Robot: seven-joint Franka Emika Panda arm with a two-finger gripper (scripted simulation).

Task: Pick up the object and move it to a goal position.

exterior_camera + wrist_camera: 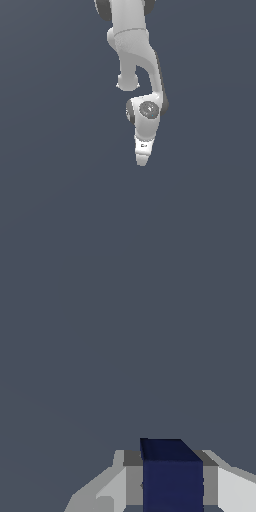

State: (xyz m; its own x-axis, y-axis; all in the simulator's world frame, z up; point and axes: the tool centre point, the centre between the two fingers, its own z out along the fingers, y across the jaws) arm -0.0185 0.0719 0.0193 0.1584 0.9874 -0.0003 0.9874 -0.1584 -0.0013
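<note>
In the wrist view the dark navy-blue block (pixel 172 478) sits between my two grey finger pads (pixel 133 476), which press on its two sides. My gripper (pixel 170 457) is shut on the block. In the exterior view the white arm reaches down from the top of the picture. The gripper (pixel 142 161) points downward near the middle, seen edge-on. The block does not show there; the white fingers hide it. I cannot tell from these views how high the gripper is above the surface.
A plain dark grey-blue surface (pixel 55 190) fills both views all around the arm. No goal mark, other object or edge shows in either view.
</note>
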